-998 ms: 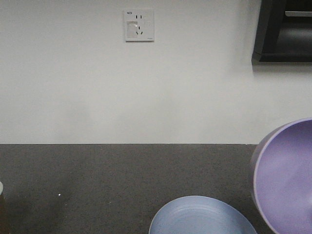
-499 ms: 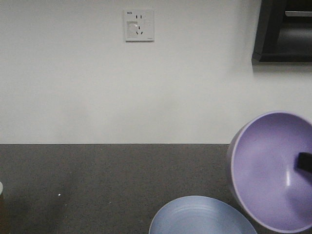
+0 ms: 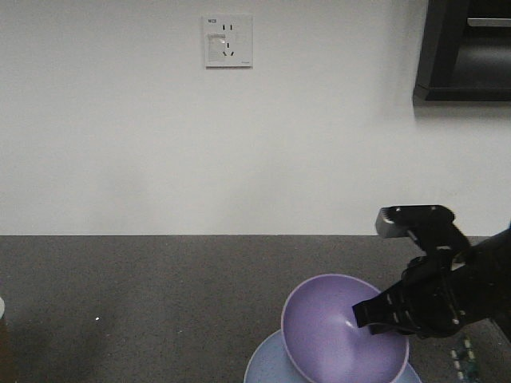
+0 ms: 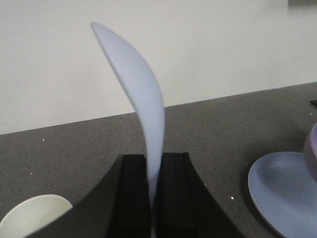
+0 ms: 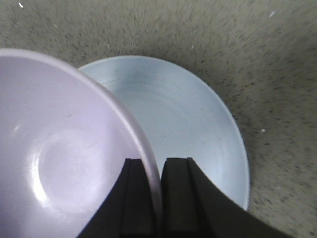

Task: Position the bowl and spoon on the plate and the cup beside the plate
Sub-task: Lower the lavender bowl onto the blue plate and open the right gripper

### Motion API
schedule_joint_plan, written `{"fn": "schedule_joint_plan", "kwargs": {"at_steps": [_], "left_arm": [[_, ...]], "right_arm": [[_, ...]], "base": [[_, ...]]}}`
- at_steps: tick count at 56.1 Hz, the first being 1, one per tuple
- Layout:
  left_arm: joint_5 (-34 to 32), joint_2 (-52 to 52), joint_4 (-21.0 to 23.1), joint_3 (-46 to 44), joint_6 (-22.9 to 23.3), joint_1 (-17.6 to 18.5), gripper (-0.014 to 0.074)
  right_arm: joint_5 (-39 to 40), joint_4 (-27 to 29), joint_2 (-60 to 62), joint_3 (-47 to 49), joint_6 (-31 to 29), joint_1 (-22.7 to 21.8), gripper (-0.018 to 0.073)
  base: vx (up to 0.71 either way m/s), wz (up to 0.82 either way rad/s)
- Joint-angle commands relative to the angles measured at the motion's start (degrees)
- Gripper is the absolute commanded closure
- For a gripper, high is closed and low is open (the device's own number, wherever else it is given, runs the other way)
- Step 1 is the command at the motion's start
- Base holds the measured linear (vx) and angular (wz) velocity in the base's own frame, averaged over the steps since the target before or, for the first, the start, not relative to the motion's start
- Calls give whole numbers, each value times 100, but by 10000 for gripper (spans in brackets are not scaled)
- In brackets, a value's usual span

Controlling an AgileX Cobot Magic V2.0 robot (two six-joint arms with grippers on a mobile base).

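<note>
Dark speckled bench [image 3: 160, 295] under a white wall [image 3: 120, 144] with one socket [image 3: 228, 41]: I see my right fingers [image 5: 133, 198] clamped on the rim of the one lavender bowl [image 3: 327, 327], held tilted over the one pale blue plate [image 5: 188, 119]. My left fingers [image 4: 131, 193] grip the one spoon [image 4: 143, 94] upright above the bench, with the one cup [image 4: 34, 218] showing its rim in a low corner of the left wrist view.

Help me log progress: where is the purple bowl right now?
Front view, lower right: the bowl tilts over the plate, its rim pinched by the right gripper.
</note>
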State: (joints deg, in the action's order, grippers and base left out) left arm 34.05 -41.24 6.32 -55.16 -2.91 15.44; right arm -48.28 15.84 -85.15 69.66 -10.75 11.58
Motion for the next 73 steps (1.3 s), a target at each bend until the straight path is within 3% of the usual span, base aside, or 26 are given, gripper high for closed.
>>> {"fn": "schedule_joint_plan", "kwargs": {"at_steps": [1,30,39,58,73], "left_arm": [[-324,2,65,-177,49,33,596],[-270,2,65,-177,49,33,596],[-252,2,65,-177,49,33,596],[-37,2,65,-177,49,33,596],[250,2,177,-177,54,33,596]], "right_arm": [[277,115,-126,368,-24,7,568],[390,311,-928,386,-379,7,524],[384,477,-928,386,-426,7,409],[457,517,-883,386,-453,2,73],[552,-50,19,386,-526,2,27]], "base": [[0,0],[0,0],[0,0],[0,0],[0,0]]}}
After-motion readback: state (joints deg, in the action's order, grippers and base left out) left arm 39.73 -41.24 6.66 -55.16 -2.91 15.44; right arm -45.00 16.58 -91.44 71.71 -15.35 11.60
